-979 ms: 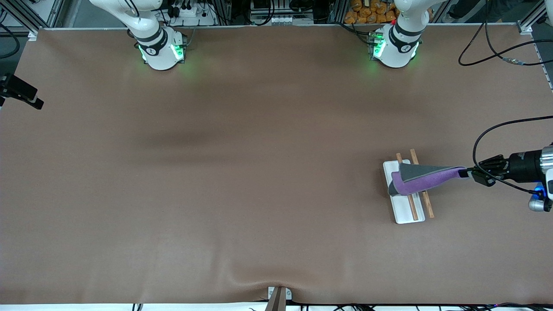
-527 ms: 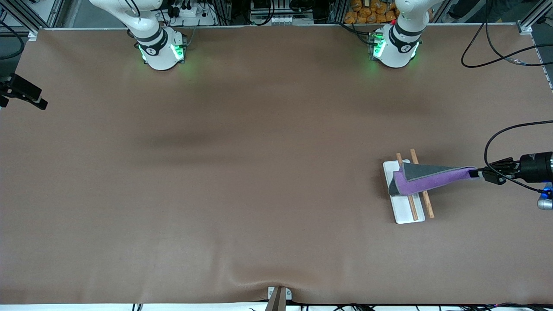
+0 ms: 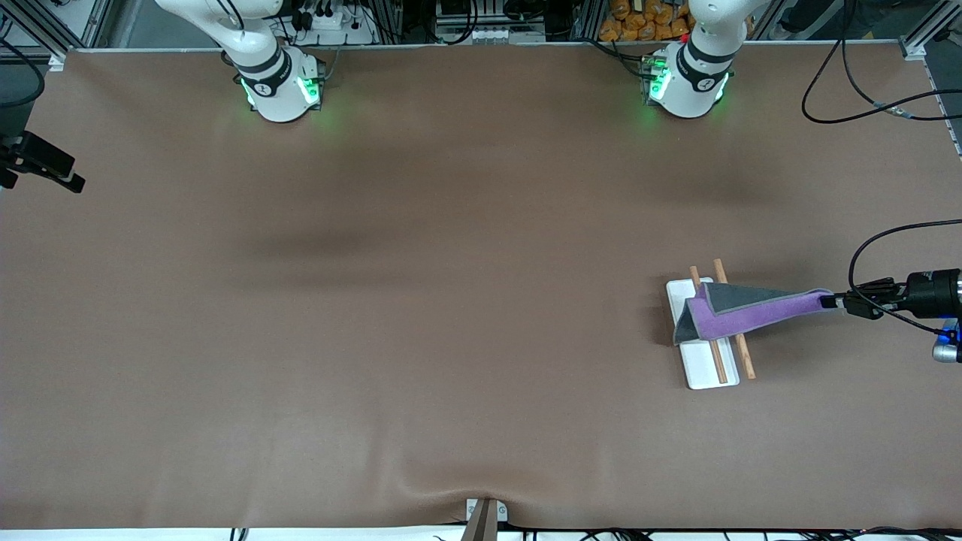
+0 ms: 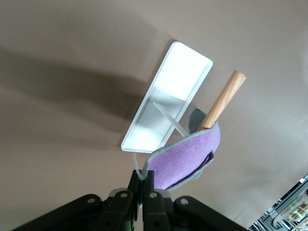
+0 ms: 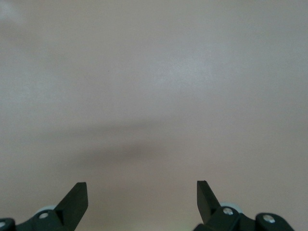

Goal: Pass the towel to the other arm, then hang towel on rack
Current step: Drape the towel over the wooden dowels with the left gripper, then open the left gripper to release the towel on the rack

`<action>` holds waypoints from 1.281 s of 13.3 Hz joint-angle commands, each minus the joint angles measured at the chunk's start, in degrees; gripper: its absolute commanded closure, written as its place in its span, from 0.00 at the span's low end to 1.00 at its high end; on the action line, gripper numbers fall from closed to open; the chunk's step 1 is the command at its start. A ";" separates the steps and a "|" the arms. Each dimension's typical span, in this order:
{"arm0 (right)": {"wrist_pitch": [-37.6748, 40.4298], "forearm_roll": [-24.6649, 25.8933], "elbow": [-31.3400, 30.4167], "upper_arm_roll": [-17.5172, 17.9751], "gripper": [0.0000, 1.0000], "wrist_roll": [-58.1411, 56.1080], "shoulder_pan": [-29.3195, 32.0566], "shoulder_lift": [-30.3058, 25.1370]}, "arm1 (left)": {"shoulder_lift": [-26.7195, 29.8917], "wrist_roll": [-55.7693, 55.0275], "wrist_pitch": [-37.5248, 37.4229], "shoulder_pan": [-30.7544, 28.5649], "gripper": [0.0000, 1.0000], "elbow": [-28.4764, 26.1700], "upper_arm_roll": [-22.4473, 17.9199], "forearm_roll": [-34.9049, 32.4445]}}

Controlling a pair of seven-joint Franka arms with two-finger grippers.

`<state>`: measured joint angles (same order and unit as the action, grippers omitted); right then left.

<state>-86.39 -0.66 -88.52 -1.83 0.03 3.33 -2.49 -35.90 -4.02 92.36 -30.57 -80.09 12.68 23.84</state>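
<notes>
since the earlier frame, the left gripper [image 3: 830, 302] has drawn outward toward the left arm's end of the table, stretching the towel [image 3: 740, 312] flatter across the rack [image 3: 703, 368]. its fingers pinch one corner of the towel, pressed together on the cloth edge as the left wrist view shows [image 4: 142, 179]. the towel drapes over the two wooden rods [image 3: 744, 353], purple face up with a grey fold at the end over the white base, while its held corner stays up in the air. the right gripper [image 5: 142, 192] waits, claw spread wide and holding nothing, over bare table at the right arm's end. the risk, as a judgement: more pull could drag the towel off the rods or tip the light rack, and a release with so much cloth on one side could let it slide off. no brand, label or writing is readable.
</notes>
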 commanded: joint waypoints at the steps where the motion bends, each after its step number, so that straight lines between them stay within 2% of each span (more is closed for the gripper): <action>1: 0.25 0.74 0.63 -0.01 0.00 0.05 0.36 0.29 | 0.04 0.59 -0.51 -0.63 0.00 0.81 0.68 -0.90; 5: 0.34 0.74 0.80 -0.10 0.00 0.05 0.54 0.29 | 4.24 0.24 -0.51 0.25 0.00 1.08 1.81 -4.23; 8: 0.52 0.66 0.89 -0.19 0.00 -0.21 0.54 0.29 | 9.16 -0.38 -0.60 0.95 0.00 0.99 4.71 -8.45; 11: 0.60 0.74 0.89 -0.19 0.00 -0.21 0.54 0.29 | 14.18 -2.39 -2.09 1.22 0.00 0.99 8.92 -13.55; 17: 0.69 0.66 1.06 -0.27 0.00 -0.56 1.85 0.20 | 21.30 -15.74 -5.17 1.22 0.00 0.64 18.33 -16.80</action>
<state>-86.39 -0.44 -88.48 -2.37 0.04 3.70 -2.43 -17.17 -16.40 87.67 -29.02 -77.97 28.91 9.58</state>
